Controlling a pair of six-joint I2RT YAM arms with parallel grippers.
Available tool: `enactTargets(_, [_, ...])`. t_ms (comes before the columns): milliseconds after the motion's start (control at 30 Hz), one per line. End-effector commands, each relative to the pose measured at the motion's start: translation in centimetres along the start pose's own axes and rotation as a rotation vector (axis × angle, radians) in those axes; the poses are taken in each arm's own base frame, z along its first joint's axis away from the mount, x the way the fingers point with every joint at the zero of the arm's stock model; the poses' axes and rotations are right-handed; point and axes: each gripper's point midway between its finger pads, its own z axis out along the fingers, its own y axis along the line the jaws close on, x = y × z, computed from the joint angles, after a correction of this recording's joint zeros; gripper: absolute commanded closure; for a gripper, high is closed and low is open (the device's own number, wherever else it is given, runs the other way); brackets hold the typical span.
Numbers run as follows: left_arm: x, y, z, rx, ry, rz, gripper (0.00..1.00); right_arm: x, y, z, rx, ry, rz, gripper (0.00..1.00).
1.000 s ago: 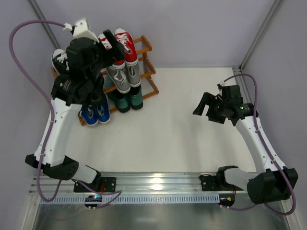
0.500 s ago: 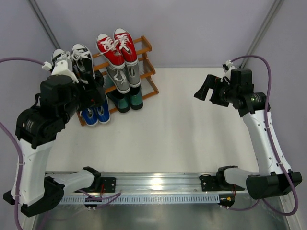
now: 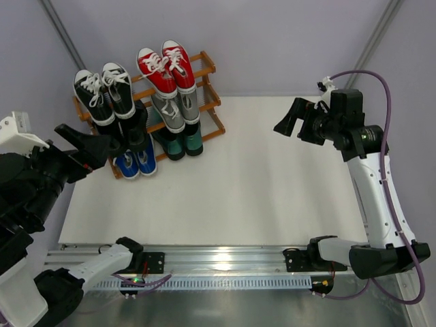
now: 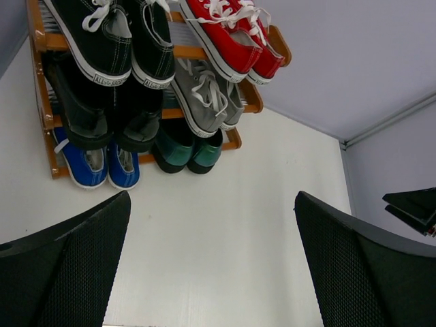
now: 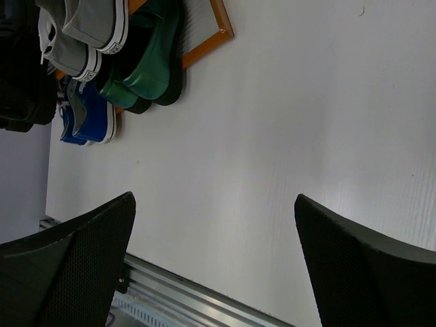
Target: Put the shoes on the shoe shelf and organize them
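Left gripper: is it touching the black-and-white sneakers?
Apart. The left wrist view shows the left gripper, jaws open, well short of the black-and-white sneakers, with table between.

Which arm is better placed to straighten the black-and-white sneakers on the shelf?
Left. The left hand, open, is close to the black-and-white sneakers on the shelf; the right hand hovers far across the table.

Left hand point(image 3: 86, 145) and right hand point(image 3: 293, 122) held high — both spread wide.
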Motion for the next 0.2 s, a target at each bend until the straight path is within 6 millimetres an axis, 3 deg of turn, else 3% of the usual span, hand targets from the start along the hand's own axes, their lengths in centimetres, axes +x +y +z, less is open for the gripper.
enactTargets(0, [3.12, 1.93, -1.08, -0.059, 0.141, 0.055, 0.0, -1.19, 1.98, -1.83, -0.055, -0.052, -0.012, 0.02])
enactTargets(167, [3.29, 1.28, -1.36, -0.021, 0.161, 0.057, 0.0, -0.72, 2.23, -1.94, -0.068, -0.049, -0.009, 0.02])
